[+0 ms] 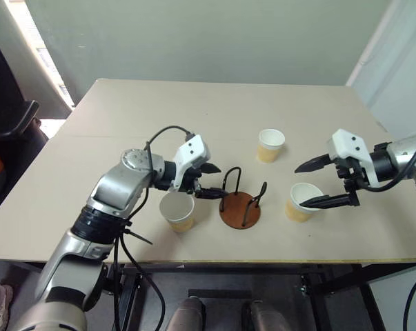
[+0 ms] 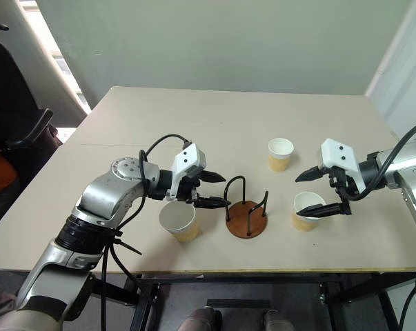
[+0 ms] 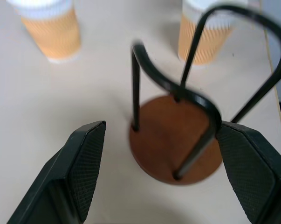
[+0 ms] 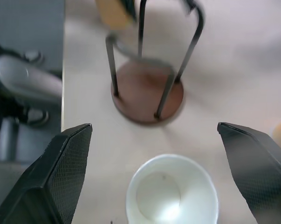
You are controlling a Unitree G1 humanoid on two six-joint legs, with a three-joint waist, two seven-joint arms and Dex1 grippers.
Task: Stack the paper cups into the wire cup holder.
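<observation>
We see a tan table point(image 1: 125, 131) w/ 3 paper cups and the wire cup holder point(image 1: 239, 209) near its front edge, approx. centre. The holder stands upright: round reddish-brown disc, 2 thin black wire loops rising from it, no cup inside.

Cup 1 point(image 1: 178, 211) stands upright just left of the holder, mouth up, white inside. Cup 2 point(image 1: 270, 145) stands upright farther back, a bit right of the holder, well apart from both arms. Cup 3 point(image 1: 301, 201) stands upright to the right of the holder, near the front edge.

Our left gripper point(image 1: 209, 181) hangs just above and behind cup 1, pointing right toward the holder. Its fingers are spread wide w/ nothing between them; in the left wrist view the 2 black pads point(image 3: 86, 163) frame the holder's disc and loops, w/ 2 cups beyond.

Our right gripper point(image 1: 317, 183) sits over cup 3, pointing left, fingers spread wide. 1 finger is above the cup's far side, the other by its near rim; we can't tell if either touches it. In the right wrist view the cup's open mouth point(image 4: 172, 191) lies between the pads, ungripped, holder beyond.
</observation>
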